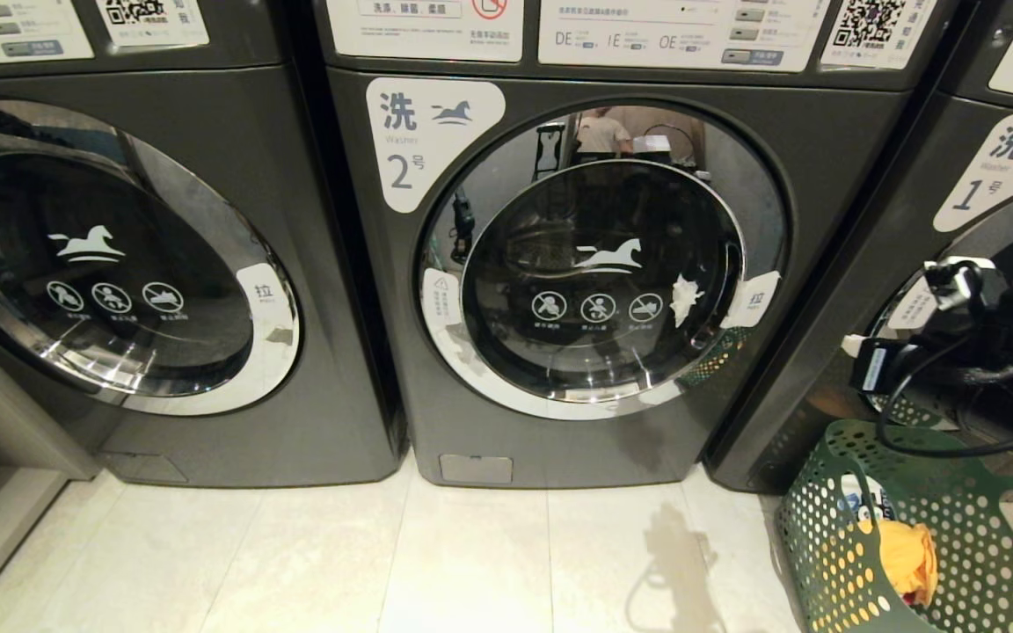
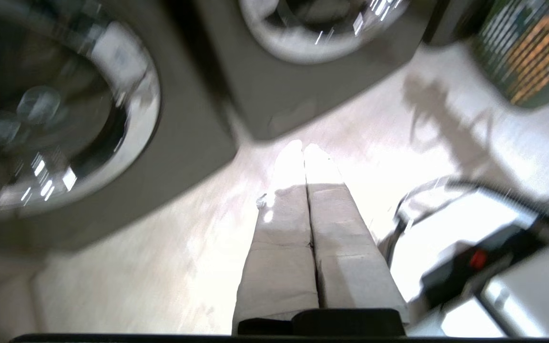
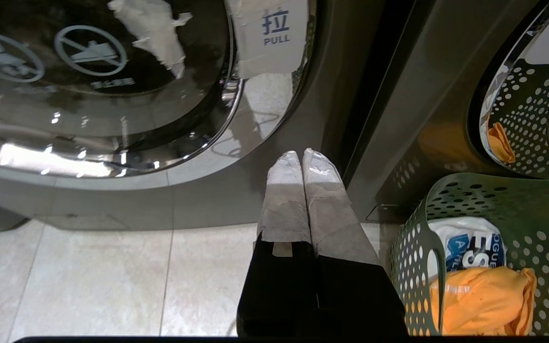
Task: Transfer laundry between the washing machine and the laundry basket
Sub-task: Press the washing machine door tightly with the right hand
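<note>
The dark grey front-loading washing machine marked 2 (image 1: 559, 264) stands straight ahead on the pale tiled floor (image 1: 383, 563), and its round chrome-rimmed glass door (image 1: 599, 281) is closed, the white pull label (image 3: 272, 35) at its right edge untouched. To the robot's right, just beside the next machine, sits the green perforated plastic laundry basket (image 1: 990, 510), with a crumpled orange garment (image 3: 484, 300) lying on a white and blue printed item (image 3: 470, 247) inside it.

The right gripper (image 3: 301, 162) is clenched and empty, hovering low in front of the machine's lower right corner, between the door and the basket. The left gripper (image 2: 303, 155) is likewise clenched on nothing, pointing forward over the floor between the leftmost machine and the middle one.

By the look of it the task is at its very start: no laundry has been moved and the door has not been opened. What seems to remain is pulling the door open, lifting the garments from the basket, and loading them into the drum.
</note>
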Controlling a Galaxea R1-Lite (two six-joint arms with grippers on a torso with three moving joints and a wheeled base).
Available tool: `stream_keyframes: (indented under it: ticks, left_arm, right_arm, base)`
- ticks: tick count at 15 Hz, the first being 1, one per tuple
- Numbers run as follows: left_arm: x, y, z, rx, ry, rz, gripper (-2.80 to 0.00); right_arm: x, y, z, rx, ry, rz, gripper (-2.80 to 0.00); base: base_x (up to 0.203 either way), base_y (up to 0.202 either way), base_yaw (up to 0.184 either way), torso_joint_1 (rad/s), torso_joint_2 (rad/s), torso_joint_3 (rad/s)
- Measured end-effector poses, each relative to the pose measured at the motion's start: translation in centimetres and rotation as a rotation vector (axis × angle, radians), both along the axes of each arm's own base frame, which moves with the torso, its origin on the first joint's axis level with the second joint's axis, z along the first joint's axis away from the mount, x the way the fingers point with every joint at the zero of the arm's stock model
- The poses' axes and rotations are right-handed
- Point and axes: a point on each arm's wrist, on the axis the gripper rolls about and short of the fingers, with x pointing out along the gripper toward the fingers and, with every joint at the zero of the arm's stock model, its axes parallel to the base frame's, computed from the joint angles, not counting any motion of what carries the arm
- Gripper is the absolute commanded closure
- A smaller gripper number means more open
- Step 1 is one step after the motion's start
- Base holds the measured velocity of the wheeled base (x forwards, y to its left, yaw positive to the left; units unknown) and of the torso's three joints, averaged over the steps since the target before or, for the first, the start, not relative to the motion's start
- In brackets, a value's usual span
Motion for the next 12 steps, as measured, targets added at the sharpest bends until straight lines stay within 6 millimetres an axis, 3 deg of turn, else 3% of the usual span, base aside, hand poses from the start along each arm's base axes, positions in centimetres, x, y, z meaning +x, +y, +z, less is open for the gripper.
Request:
stream_keyframes:
  ticks: [2,4,7,12]
  left_arm:
    - [-3.2,3.7,-2.1,0.082,0.076,0.08,0.0]
    - [-5.6,5.3,-3.5,0.121,0.137,0.149,0.0]
    - [-7.4,4.9,-3.9,0.082,0.155,0.276,0.0]
    - [-9.0,1.7,-4.4,-0.038,0.213,0.461,0.0]
  right_arm:
    - [2.9,-0.5,-1.3,0.001,-0.001,-0.012,0.0]
    - [5.2,-0.7,-2.7,-0.001,-0.031,-0.013,0.0]
    - [8.3,-0.9,-4.3,-0.001,-0.093,-0.004,0.0]
    - [12.0,-1.1,-6.6,0.003,-0.193,0.057,0.0]
  base:
    - [0.0,0.0,0.0,0.0,0.0,0.0]
    - [0.0,0.0,0.0,0.0,0.0,0.0]
    - [0.0,0.0,0.0,0.0,0.0,0.0]
    - [0.0,0.0,0.0,0.0,0.0,0.0]
